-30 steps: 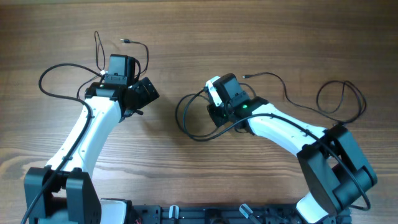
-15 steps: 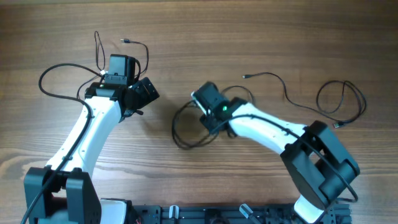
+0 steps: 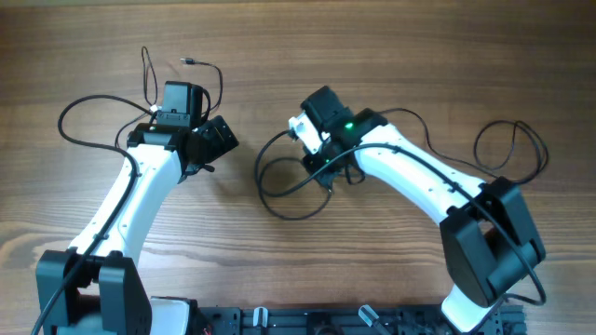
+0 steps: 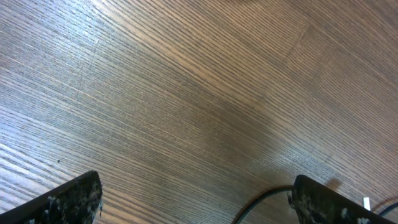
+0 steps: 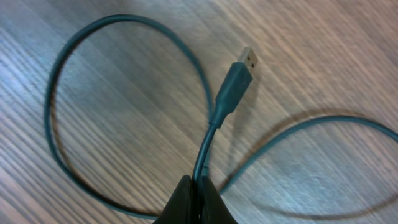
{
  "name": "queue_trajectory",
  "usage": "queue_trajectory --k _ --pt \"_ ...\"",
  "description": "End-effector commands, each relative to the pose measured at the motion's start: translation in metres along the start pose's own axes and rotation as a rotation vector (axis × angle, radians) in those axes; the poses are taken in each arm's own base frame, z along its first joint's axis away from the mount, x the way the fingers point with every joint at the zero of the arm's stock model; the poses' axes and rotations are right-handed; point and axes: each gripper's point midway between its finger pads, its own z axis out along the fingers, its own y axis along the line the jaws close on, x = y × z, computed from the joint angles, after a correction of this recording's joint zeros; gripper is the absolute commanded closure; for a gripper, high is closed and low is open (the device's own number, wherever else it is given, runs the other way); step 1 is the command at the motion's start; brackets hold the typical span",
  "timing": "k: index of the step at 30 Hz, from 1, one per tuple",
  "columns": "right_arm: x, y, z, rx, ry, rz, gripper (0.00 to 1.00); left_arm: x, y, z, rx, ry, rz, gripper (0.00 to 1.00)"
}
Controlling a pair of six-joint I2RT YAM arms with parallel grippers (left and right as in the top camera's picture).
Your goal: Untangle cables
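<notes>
Thin black cables lie on the wooden table. In the overhead view one cable loop (image 3: 279, 191) lies at the centre under my right gripper (image 3: 318, 149). In the right wrist view that gripper (image 5: 198, 190) is shut on this cable (image 5: 208, 140) a little below its USB plug (image 5: 239, 74). A second cable (image 3: 507, 149) loops at the right. More cables (image 3: 212, 73) curl round my left gripper (image 3: 184, 88) at the upper left. In the left wrist view the left gripper (image 4: 199, 202) stands wide open over bare wood, and a cable (image 4: 261, 200) passes just inside its right finger (image 4: 326, 204).
A cable loop (image 3: 70, 121) lies left of the left arm. The arm bases and a black rail (image 3: 307, 321) run along the table's front edge. Bare wood (image 3: 372, 46) stretches across the back of the table.
The right gripper has shut on the centre cable and risen a little. The left arm has not moved.
</notes>
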Motion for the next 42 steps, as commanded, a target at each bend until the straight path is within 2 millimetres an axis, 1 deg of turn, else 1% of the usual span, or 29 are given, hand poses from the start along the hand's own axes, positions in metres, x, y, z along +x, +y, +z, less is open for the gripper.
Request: queue_trajectory --k 1,2,4,5,6,7,9,12,13,15,16,17,19,21,22,23,24,26,27,28,30,32,34,35,38,39,40,41,42 --pt "0.018 0.006 0.023 0.049 0.077 -0.024 0.93 -0.003 -0.001 0.000 0.004 -0.002 -0.014 0.00" --pt "0.024 0.004 0.027 0.071 0.100 -0.029 0.78 -0.003 -0.001 0.000 0.004 -0.002 -0.014 0.00" --pt "0.034 0.004 0.035 0.066 0.144 -0.026 0.46 -0.003 -0.001 0.000 0.004 -0.002 -0.014 0.00" --pt "0.037 0.004 0.039 0.064 0.160 -0.025 0.36 -0.003 -0.001 0.000 0.004 -0.002 -0.014 0.00" --pt "0.041 0.004 0.043 0.063 0.175 -0.025 0.32 -0.003 -0.001 0.000 0.004 -0.002 -0.014 0.00" --pt "0.045 0.004 0.048 0.060 0.197 -0.023 0.31 -0.003 -0.001 0.000 0.004 -0.002 -0.014 0.00" --pt "0.055 0.004 0.053 0.056 0.237 -0.008 0.33 -0.003 -0.001 0.000 0.004 -0.002 -0.014 0.00" --pt "0.072 0.006 0.061 0.042 0.300 0.007 0.37 -0.003 -0.001 0.000 0.004 -0.002 -0.014 0.00" --pt "0.076 0.006 0.064 0.045 0.305 0.008 0.42 -0.003 -0.001 0.000 0.004 -0.002 -0.014 0.00" --pt "0.081 -0.004 0.068 0.106 0.301 0.043 0.68 -0.003 -0.001 0.000 0.004 -0.002 -0.014 0.00" --pt "0.082 -0.007 0.067 0.129 0.306 0.043 0.85 -0.003 -0.001 0.000 0.004 -0.002 -0.014 0.00" --pt "0.082 -0.008 0.067 0.130 0.306 0.042 0.95 -0.003 -0.001 0.000 0.004 -0.002 -0.014 0.00" --pt "0.076 -0.008 0.063 0.131 0.299 0.043 0.96 -0.003 -0.001 0.000 0.004 -0.002 -0.014 0.00" --pt "0.055 -0.009 0.045 0.134 0.263 0.037 0.96 -0.003 -0.001 0.000 0.004 -0.002 -0.014 0.00" --pt "0.035 -0.016 0.027 0.165 0.214 0.042 0.96 -0.003 -0.001 0.000 0.004 -0.002 -0.014 0.00" --pt "0.013 -0.032 0.005 0.234 0.147 0.054 0.96 -0.003 -0.001 0.000 0.004 -0.002 -0.014 0.00" --pt "-0.007 -0.056 -0.022 0.337 0.072 0.084 0.96 -0.003 -0.001 0.000 0.004 -0.001 -0.014 0.00" --pt "-0.023 -0.099 -0.062 0.492 -0.015 0.170 0.96 -0.003 -0.001 0.000 0.004 -0.001 -0.014 0.00" --pt "-0.025 -0.117 -0.076 0.543 -0.047 0.206 0.96 -0.003 -0.001 0.000 0.004 -0.001 -0.014 0.00" --pt "-0.027 -0.144 -0.090 0.603 -0.091 0.263 0.96 -0.003 -0.001 0.000 0.004 -0.002 -0.014 0.00" --pt "-0.021 -0.188 -0.101 0.644 -0.141 0.369 0.96 -0.003 -0.001 0.000 0.005 -0.002 -0.014 0.00" --pt "-0.008 -0.224 -0.105 0.616 -0.177 0.472 0.96 -0.003 -0.001 0.000 0.005 -0.002 -0.014 0.00" --pt "0.014 -0.253 -0.108 0.615 -0.189 0.591 0.96 -0.003 -0.001 0.000 0.004 -0.002 -0.014 0.00" --pt "0.031 -0.269 -0.103 0.573 -0.188 0.648 0.96 -0.003 -0.001 0.000 0.005 -0.002 -0.014 0.00" --pt "0.057 -0.291 -0.095 0.513 -0.176 0.733 0.96 -0.003 -0.001 0.000 0.005 -0.002 -0.014 0.00" --pt "0.064 -0.298 -0.093 0.516 -0.168 0.758 0.93 -0.003 -0.001 0.000 0.005 -0.003 -0.014 0.00" --pt "0.066 -0.300 -0.088 0.493 -0.168 0.768 0.71 -0.003 -0.001 0.000 0.005 -0.003 -0.014 0.00" --pt "0.065 -0.298 -0.082 0.458 -0.170 0.769 0.45 -0.003 -0.002 0.000 0.005 -0.002 -0.014 0.00" --pt "0.063 -0.296 -0.077 0.435 -0.171 0.768 0.29 -0.003 -0.001 0.000 0.005 -0.003 -0.014 0.00"
